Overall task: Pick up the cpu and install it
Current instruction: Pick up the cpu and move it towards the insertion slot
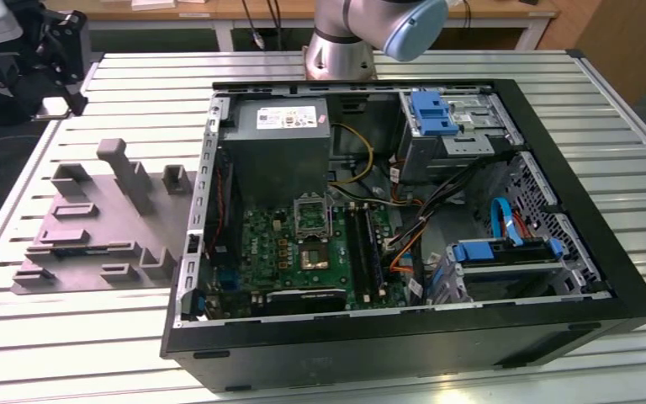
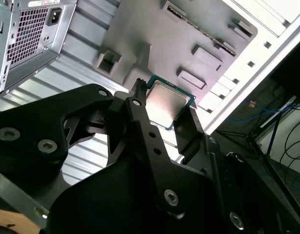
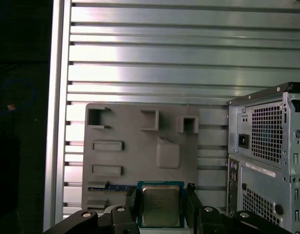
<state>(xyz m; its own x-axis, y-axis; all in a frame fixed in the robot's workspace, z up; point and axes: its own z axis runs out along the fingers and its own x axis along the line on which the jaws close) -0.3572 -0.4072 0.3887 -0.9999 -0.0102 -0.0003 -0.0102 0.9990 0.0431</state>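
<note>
The cpu is a small square chip with a silvery metal top and a thin green rim. In both wrist views it sits between my gripper's two black fingers, one at each side edge. My gripper is shut on the cpu and holds it up in the air over the grey fixture plate. In the second wrist view the gripper hangs over the plate. The metal-framed socket lies on the green motherboard inside the open computer case.
The grey fixture plate, with raised blocks and slots, lies on the slatted table at the exterior view's left of the case. A grey power supply box, drive bays and loose cables crowd the case. The arm's base stands behind it.
</note>
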